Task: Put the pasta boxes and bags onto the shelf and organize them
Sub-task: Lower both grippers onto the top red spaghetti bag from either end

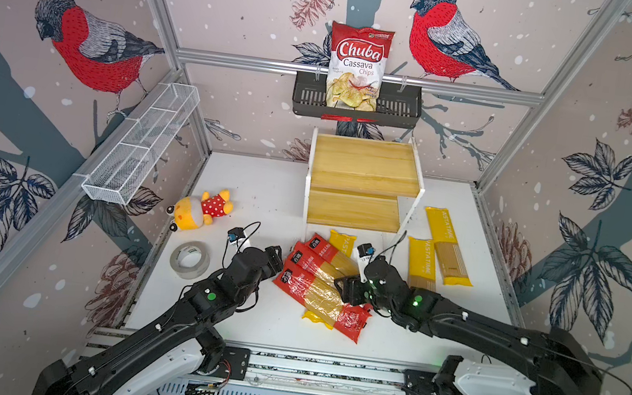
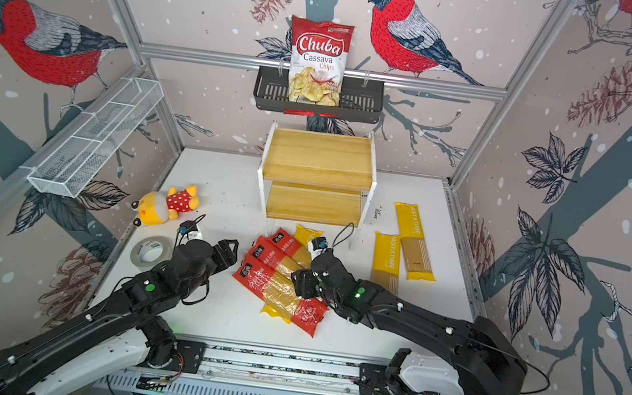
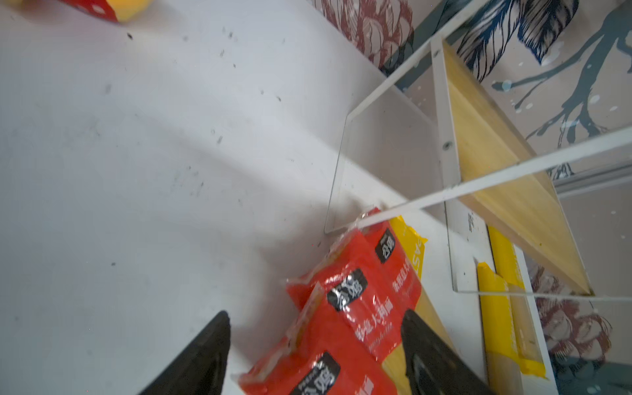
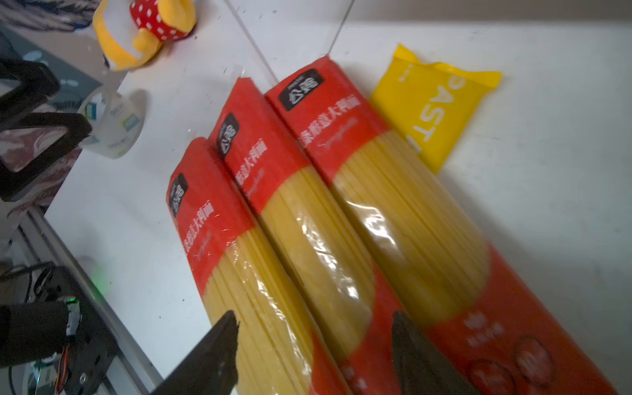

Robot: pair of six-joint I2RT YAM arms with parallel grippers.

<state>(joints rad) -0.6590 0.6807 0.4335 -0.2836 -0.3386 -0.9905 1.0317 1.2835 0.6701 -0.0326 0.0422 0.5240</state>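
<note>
Pasta packs [image 1: 316, 287] lie on the table, none on the shelf yet. Three red ones sit side by side on a slant in the lower middle of both top views, on top of a yellow one whose ends poke out. Two more yellow packs [image 1: 446, 246] lie right of centre. The shelf [image 1: 352, 212] stands just above the pile, centre frame, with both wooden boards bare, so the job looks to be at its first pick-up.

The left claw [image 3: 315, 312] is released. It is spread wide at the upper-left end of the red pile, with bare table showing between one finger and the wrapper. The right claw [image 4: 314, 313] hangs over the middle of the same pile, its jaws apart on either side of the middle red pack. I cannot tell whether they already press on it. No pack is lifted.

The next move probably calls for closing on one red pack only and raising it clear of its neighbours without dragging their slick wrappers. It would then go up the frame to be laid lengthways on a board.

The table [image 1: 230, 316] is white and scuffed with dark specks. A plush toy [image 1: 201, 209] and a tape roll [image 1: 190, 260] sit at centre left. The walls carry bird-and-pinecone wallpaper. A black basket [image 1: 399, 111] at upper centre holds a chips bag [image 1: 357, 66], and a wire basket [image 1: 141, 144] hangs at the left.
</note>
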